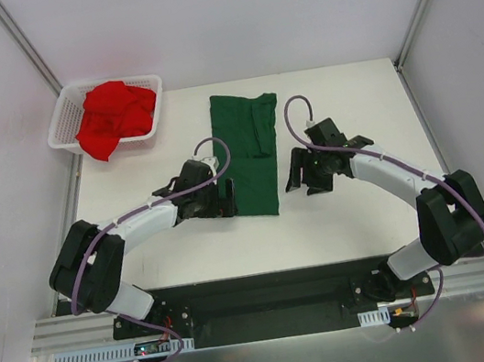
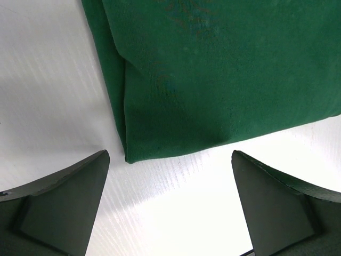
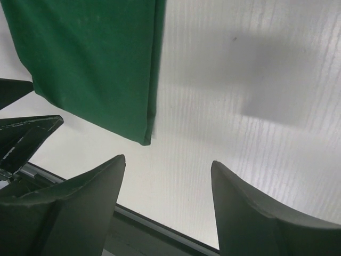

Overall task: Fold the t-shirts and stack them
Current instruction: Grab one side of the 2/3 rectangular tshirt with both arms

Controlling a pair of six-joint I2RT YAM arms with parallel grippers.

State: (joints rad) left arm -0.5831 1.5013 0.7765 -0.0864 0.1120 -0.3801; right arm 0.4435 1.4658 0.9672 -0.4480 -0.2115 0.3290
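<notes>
White rectangular surface, matte, faintly ribbed in the close views, bounded far, left and right by pale walls. Directly on it, about the middle: dark green t-shirt, folded flat into a long narrow strip running near to far, the far end somewhat wider than the near end, with layered edges along its left side and a square near left corner. At the far left corner: white mesh basket, well apart from the green strip, overlapping the left edge in the overhead view. Inside the basket: crumpled red t-shirt, draped over the near rim; contact with the surface not discernible.
</notes>
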